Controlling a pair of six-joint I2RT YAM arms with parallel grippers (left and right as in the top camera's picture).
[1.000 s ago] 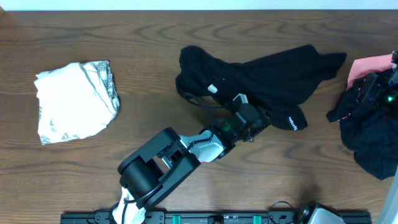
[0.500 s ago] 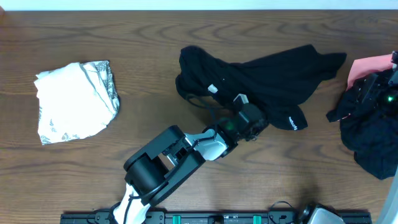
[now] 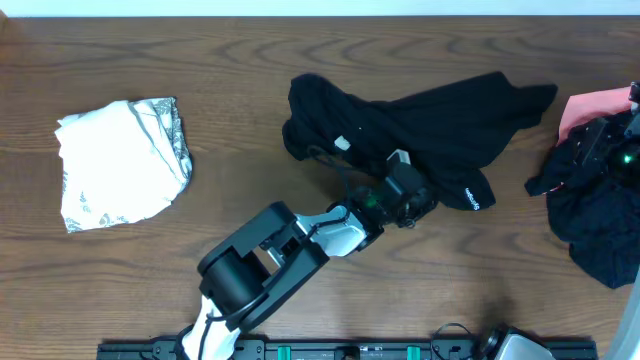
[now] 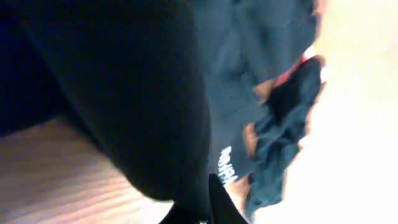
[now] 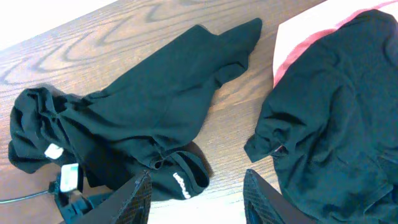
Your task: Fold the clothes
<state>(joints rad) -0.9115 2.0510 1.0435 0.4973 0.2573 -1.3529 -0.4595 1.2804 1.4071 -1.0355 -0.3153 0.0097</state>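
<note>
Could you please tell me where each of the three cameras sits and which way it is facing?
Overhead: fixed above the table, looking straight down; the left gripper shows at the black shirt.
Left wrist: close against the black shirt, its white logo visible; own fingers hard to make out.
Right wrist: high over the table's right side, looking down; the right gripper, open, frames the bottom.
Shared: overhead and right wrist both show the black shirt and the dark pile overlapping the pink piece.

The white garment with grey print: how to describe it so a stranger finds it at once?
Look at the wooden table, left end. The white garment lies there alone, folded into a rough square. Only it has grey print; the other clothes are black or pink.
</note>
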